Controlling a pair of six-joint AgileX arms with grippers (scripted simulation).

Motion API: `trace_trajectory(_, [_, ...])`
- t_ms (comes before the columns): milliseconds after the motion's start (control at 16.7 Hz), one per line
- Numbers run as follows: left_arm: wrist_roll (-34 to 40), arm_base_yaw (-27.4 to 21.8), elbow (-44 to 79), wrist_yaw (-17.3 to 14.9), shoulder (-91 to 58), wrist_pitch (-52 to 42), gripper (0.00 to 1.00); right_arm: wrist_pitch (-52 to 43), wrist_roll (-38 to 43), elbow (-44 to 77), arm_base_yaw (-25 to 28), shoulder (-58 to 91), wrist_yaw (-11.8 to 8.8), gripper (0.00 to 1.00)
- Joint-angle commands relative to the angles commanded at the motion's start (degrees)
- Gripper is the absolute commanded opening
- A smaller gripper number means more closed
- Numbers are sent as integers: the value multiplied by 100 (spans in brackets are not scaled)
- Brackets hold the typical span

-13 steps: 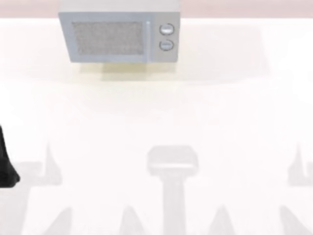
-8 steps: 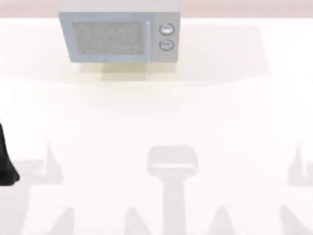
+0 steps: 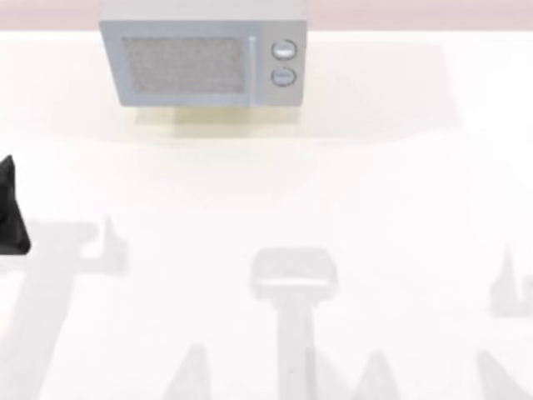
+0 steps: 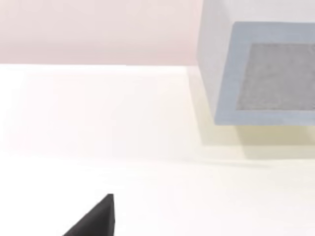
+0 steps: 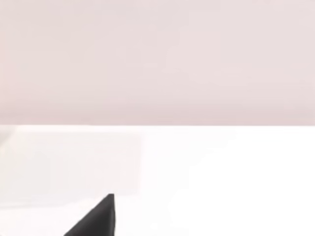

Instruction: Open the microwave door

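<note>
Microwave door (image 3: 185, 65) is shut flush, at the table's far edge, left of centre. Left gripper (image 3: 12, 212) has crept up the left edge toward it, so the approach has begun; can't tell its claw state. Right arm's out of frame.

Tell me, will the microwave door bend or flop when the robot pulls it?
Probably not. The microwave door looks like a flat, stiff panel, so it should swing as one piece. Its thin bar handle may be slippery. The boxy microwave sits flat, so tipping seems unlikely.
</note>
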State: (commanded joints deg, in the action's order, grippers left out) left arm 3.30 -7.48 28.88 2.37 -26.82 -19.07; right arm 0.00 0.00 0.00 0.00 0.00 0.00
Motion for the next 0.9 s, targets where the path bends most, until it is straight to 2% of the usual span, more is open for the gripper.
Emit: trace_trajectory(900, [1888, -1919, 8827, 851, -7480, -4055, 100, 0, 0, 0, 0, 0, 0, 100])
